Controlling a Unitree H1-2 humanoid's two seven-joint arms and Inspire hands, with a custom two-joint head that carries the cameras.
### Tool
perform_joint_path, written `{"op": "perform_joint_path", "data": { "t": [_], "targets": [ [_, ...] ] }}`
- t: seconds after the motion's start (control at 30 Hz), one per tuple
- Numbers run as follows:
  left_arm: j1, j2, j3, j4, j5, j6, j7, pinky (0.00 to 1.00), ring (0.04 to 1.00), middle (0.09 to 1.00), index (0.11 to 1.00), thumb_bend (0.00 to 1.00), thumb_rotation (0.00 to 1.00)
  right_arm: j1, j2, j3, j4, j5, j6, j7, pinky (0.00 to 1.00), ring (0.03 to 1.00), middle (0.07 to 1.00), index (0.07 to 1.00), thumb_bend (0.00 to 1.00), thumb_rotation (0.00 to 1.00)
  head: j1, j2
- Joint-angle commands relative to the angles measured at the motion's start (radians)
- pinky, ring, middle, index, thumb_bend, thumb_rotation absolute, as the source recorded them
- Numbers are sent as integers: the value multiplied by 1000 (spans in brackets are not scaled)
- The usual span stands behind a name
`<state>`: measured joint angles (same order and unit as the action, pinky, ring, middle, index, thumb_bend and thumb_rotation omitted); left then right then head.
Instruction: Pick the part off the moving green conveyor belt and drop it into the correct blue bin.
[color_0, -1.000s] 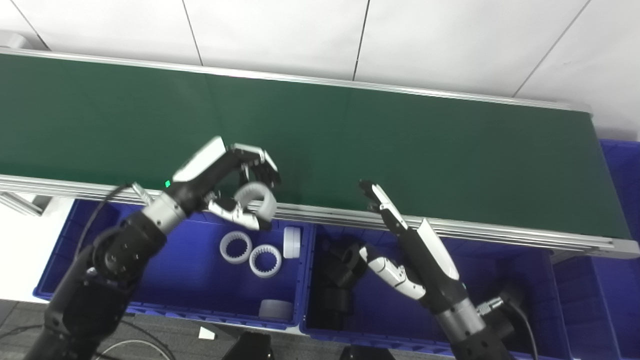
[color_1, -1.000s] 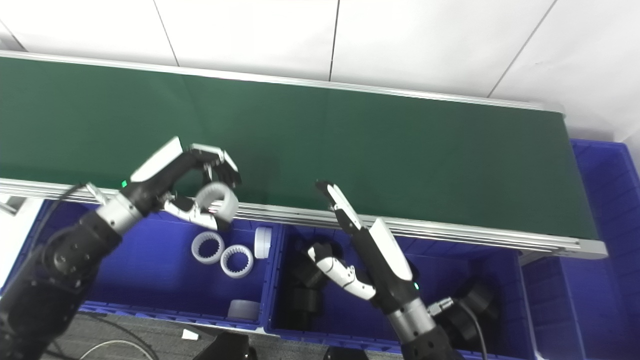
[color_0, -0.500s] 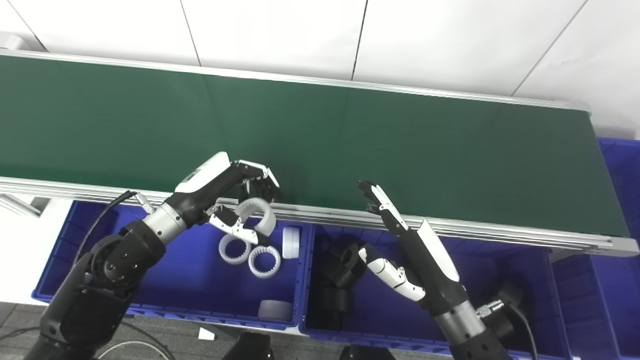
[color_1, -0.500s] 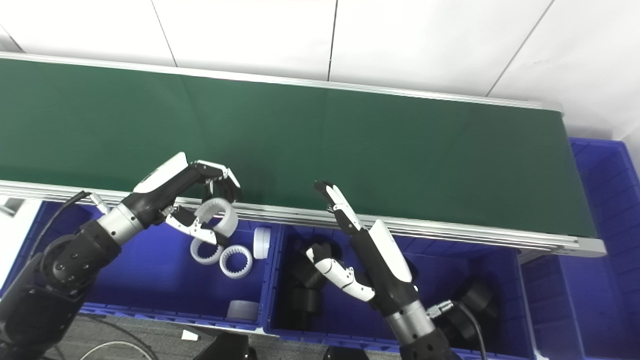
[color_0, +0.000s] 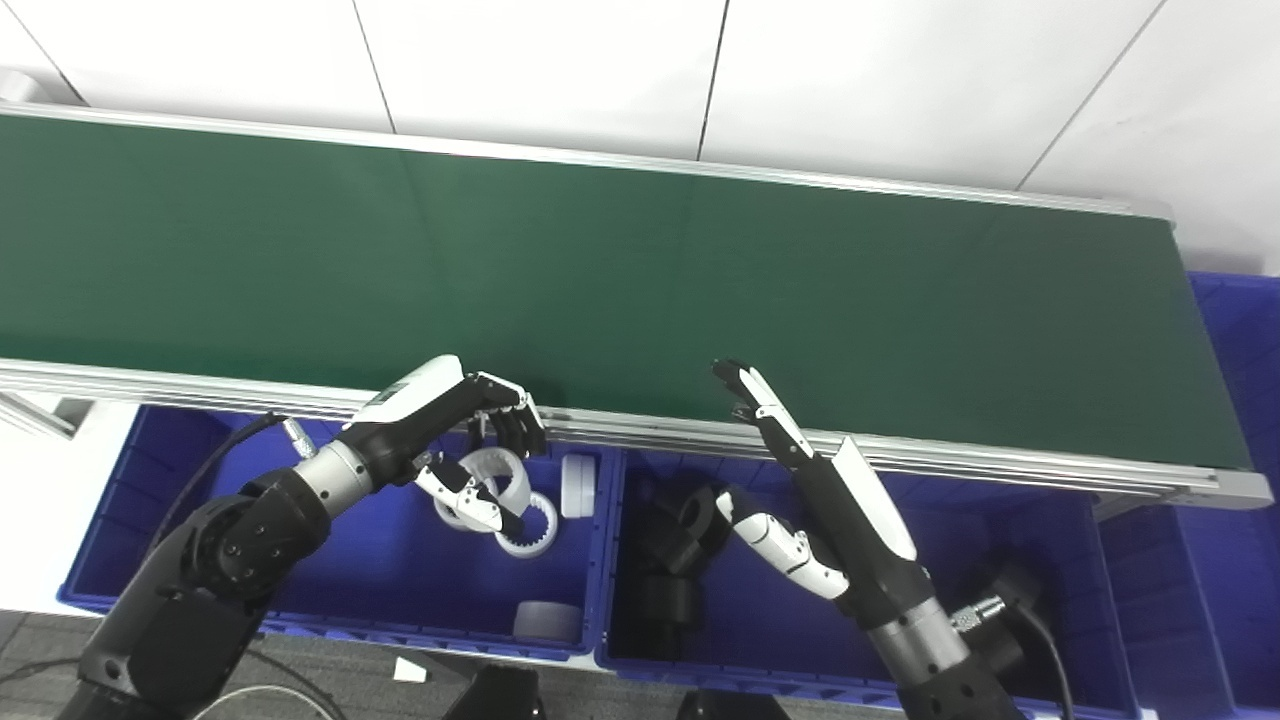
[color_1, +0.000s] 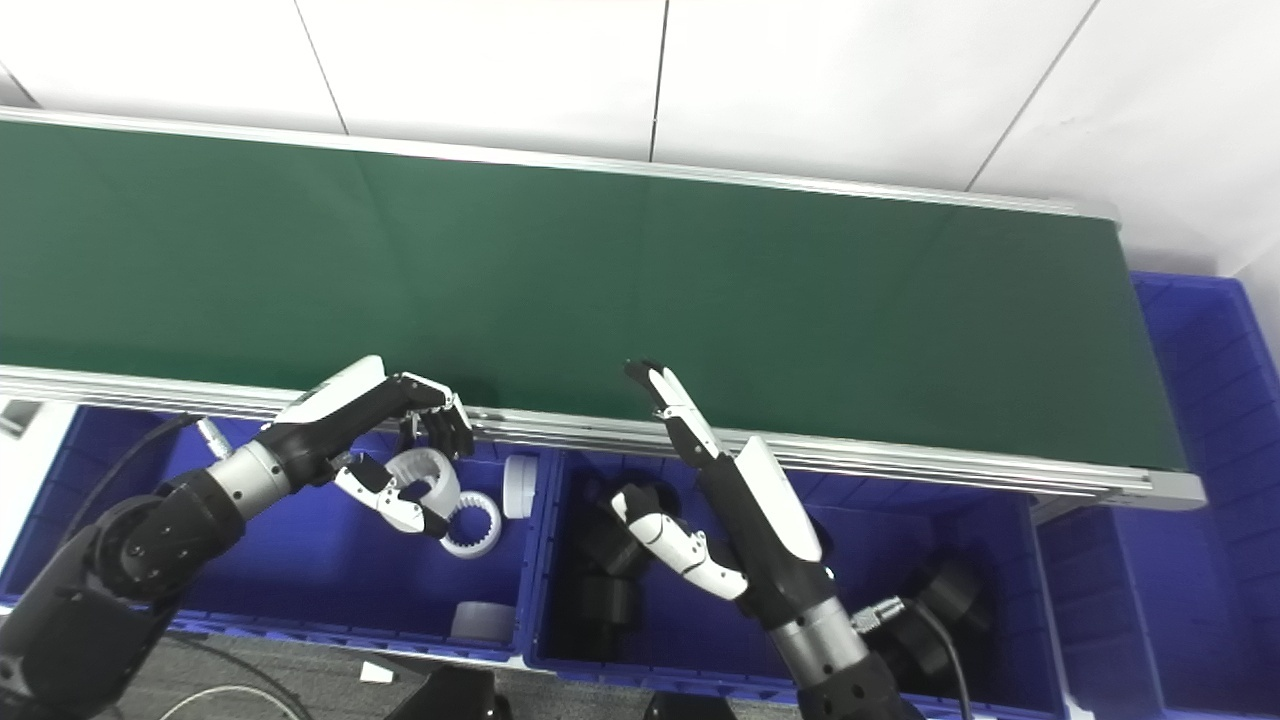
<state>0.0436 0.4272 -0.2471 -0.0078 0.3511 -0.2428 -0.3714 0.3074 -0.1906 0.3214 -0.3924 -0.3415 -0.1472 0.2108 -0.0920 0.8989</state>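
The left hand (color_0: 470, 450) is clamped on a white ring (color_0: 497, 472), thumb under it and fingers curled over the top. It hangs over the far part of the left bin (color_0: 330, 590), just near of the belt (color_0: 700, 270) rail, so the part is off the belt and above the bin that already has white rings (color_0: 530, 520) in it. That looks like the correct bin, since the middle bin (color_0: 780, 640) holds black parts (color_0: 670, 560).

The main risk is in the release. The ring sits directly above the loose rings, so it may bounce or roll on landing. The bin wall between left and middle stands just to the right; a skewed drop could send the ring against it or over it. If the thumb opens late, the ring may catch on a finger and swing out.

The right hand (color_0: 790, 470) is empty, fingers spread, pointing over the belt's near edge, well apart from the ring. The belt shows no parts.
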Motion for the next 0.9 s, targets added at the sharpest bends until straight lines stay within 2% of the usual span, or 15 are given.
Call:
{"op": "perform_joint_path", "data": {
  "t": [0.0, 0.13, 0.17, 0.23, 0.33, 0.5, 0.67, 0.73, 0.77, 0.83, 0.87],
  "targets": [
    [-13, 18, 0, -10, -15, -15, -4, 425, 499, 605, 499, 520, 76, -3, 3, -3, -35, 5, 4, 1, 911, 977, 1000, 978, 393, 919, 1, -1],
    [-18, 20, -4, 11, -15, -27, -9, 451, 528, 631, 499, 516, 90, -5, 4, -4, -34, 3, -1, 1, 905, 975, 1000, 977, 384, 911, 0, 0],
    [-20, 22, -6, 13, -15, -27, -13, 467, 541, 636, 582, 667, 243, -5, 3, -4, -35, 3, 1, 1, 904, 975, 1000, 977, 385, 910, 0, 0],
    [-21, 27, -10, 14, -18, -26, -21, 480, 552, 641, 652, 790, 382, -6, 3, -4, -36, 4, 2, 2, 902, 973, 1000, 977, 386, 909, 1, 0],
    [-23, 36, -15, 12, -33, -21, -39, 488, 569, 655, 679, 810, 543, -7, 1, -6, -37, 7, 5, 4, 910, 977, 1000, 977, 384, 905, 2, 2],
    [-25, 48, -23, 10, -43, -8, -67, 511, 580, 655, 688, 825, 688, -9, 1, -6, -32, 5, 3, 6, 910, 977, 1000, 978, 382, 906, -2, -8],
    [-21, 54, -20, -1, -61, 12, -86, 535, 594, 656, 695, 888, 880, -8, 2, -6, -30, 8, 1, 6, 897, 968, 1000, 975, 390, 894, 0, -10],
    [-16, 49, -10, 4, -96, -6, -83, 555, 611, 663, 691, 881, 898, -9, 2, -5, -28, 9, -2, 7, 902, 971, 1000, 975, 392, 899, -1, -11],
    [-6, 34, 4, 16, -160, -45, -79, 566, 620, 667, 690, 876, 905, -10, 2, -4, -27, 8, -2, 7, 904, 972, 1000, 975, 392, 901, -7, -13],
    [16, 4, 27, 44, -288, -121, -81, 684, 735, 763, 755, 761, 865, -8, 5, -4, -18, 5, -6, 3, 908, 975, 1000, 977, 392, 907, -13, -22],
    [28, -12, 34, 62, -348, -166, -86, 745, 791, 818, 796, 725, 855, -7, 7, -2, -9, 4, -10, 1, 900, 972, 1000, 975, 393, 901, -27, -49]
  ]
}}
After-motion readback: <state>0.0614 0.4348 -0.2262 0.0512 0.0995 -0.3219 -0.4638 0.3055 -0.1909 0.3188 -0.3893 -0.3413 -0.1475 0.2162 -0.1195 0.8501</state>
